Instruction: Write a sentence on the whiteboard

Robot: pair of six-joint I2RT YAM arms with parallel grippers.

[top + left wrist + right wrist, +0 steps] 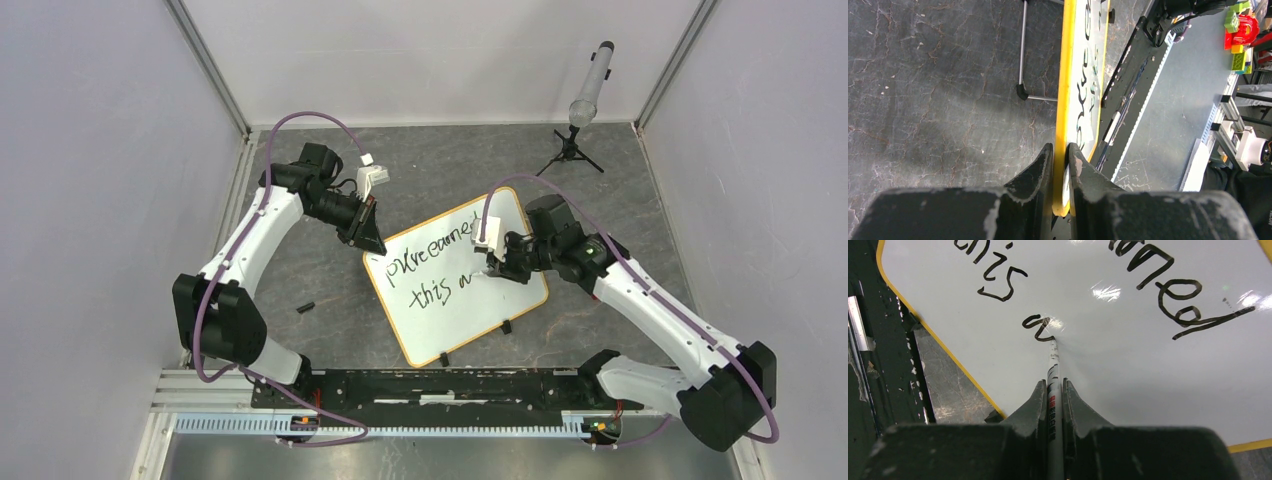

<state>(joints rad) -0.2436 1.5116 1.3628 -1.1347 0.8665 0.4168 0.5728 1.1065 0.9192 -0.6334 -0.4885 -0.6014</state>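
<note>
The whiteboard point(470, 300) lies tilted on the grey floor mat, white with an orange-tan frame and two black clip feet on its near edge. The sentence point(432, 262) runs in two slanted black lines, the second ending in a fresh squiggle point(1038, 325). My left gripper point(368, 240) is shut on the board's far-left corner; the yellow frame edge point(1064, 100) sits between its fingers point(1040, 167). My right gripper point(492, 262) is shut on a white marker point(1053, 385), whose tip touches the board at the end of the squiggle.
A small black marker cap point(305, 307) lies on the mat left of the board. A toy telescope on a small tripod point(578, 130) stands at the back right. White walls enclose the mat on three sides. The black base rail point(440, 388) runs along the near edge.
</note>
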